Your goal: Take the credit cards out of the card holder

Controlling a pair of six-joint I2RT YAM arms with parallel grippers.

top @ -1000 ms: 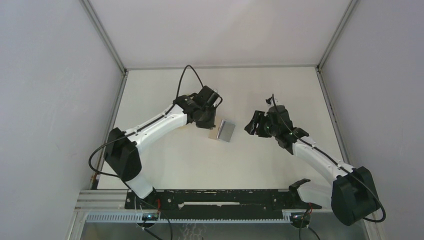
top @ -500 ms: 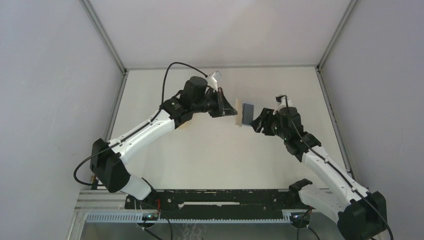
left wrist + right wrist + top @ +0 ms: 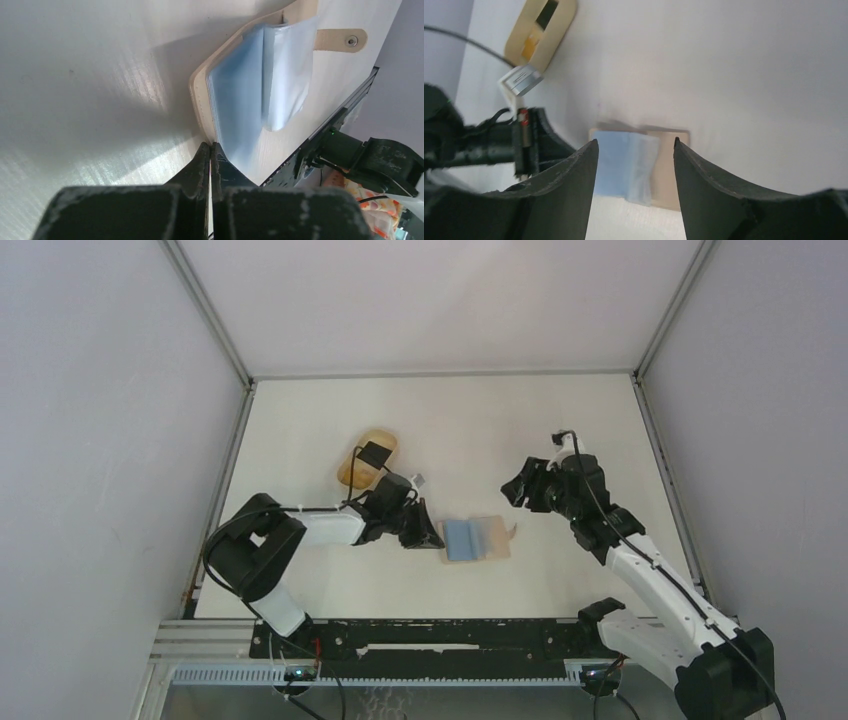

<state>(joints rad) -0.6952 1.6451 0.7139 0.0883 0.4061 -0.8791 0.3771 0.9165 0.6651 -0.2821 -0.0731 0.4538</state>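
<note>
The tan card holder (image 3: 497,538) lies open and flat on the table in front of the arms, its snap tab (image 3: 345,40) pointing right. Light blue credit cards (image 3: 458,539) sit in its left half, with a paler see-through sleeve (image 3: 287,70) folded over them. My left gripper (image 3: 432,540) is low at the holder's left edge, jaws pressed together on the tan rim (image 3: 197,95). My right gripper (image 3: 515,490) hovers open above and behind the holder. In its wrist view the credit cards (image 3: 616,162) and holder (image 3: 671,170) show between the fingertips, with my right gripper (image 3: 635,141) touching neither.
An oval tan tray (image 3: 348,472) with a raised rim sits behind the left arm and has a black item (image 3: 374,453) in it. The same tray (image 3: 519,37) appears at the top left of the right wrist view. The black base rail (image 3: 440,635) runs along the near edge.
The left arm has swung down and back, bringing the card holder from mid-air to the table, where it now lies open. The right gripper stayed open and hardly moved.
</note>
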